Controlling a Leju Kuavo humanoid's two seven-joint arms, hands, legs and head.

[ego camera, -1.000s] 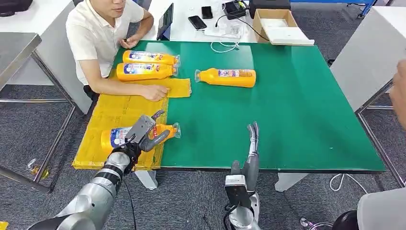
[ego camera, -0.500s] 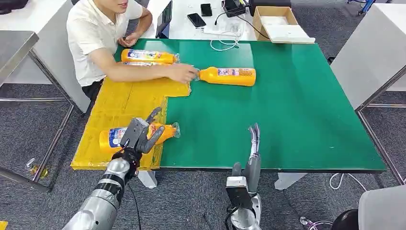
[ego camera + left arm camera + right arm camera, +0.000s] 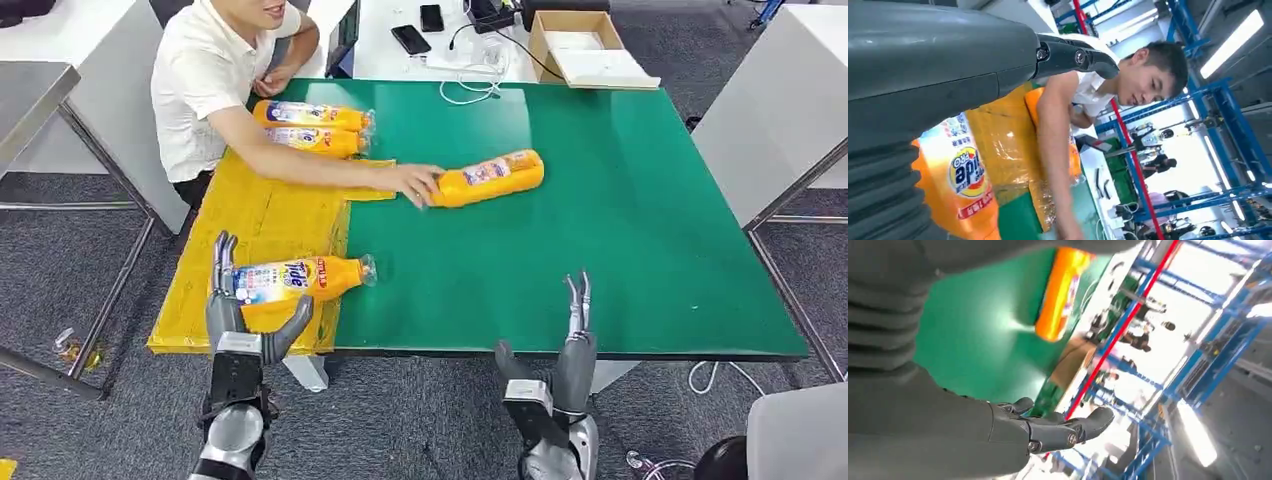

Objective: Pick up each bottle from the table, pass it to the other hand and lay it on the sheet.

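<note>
An orange bottle (image 3: 290, 280) lies on its side on the yellow sheet (image 3: 250, 220), cap pointing onto the green mat. My left hand (image 3: 235, 320) stands upright just in front of it at the sheet's front edge, fingers apart and holding nothing. In the left wrist view, the bottle (image 3: 963, 185) lies beyond the hand (image 3: 948, 65). My right hand (image 3: 570, 345) is open at the table's front edge, fingers up. A person's hand (image 3: 415, 183) rests on another orange bottle (image 3: 490, 178) near the table's middle; that bottle (image 3: 1060, 295) is also seen past my right hand (image 3: 1058, 430).
Two more orange bottles (image 3: 310, 115) (image 3: 318, 141) lie at the sheet's far end beside the seated person (image 3: 205, 80). A cardboard box (image 3: 585, 50), phones and cables lie on the white table behind. The green mat (image 3: 620, 230) stretches bare to the right.
My left hand has drawn back off the near bottle to the front edge. The person's hand reached to the far bottle and dragged it nearer, turning it. My right hand shifted slightly right.
</note>
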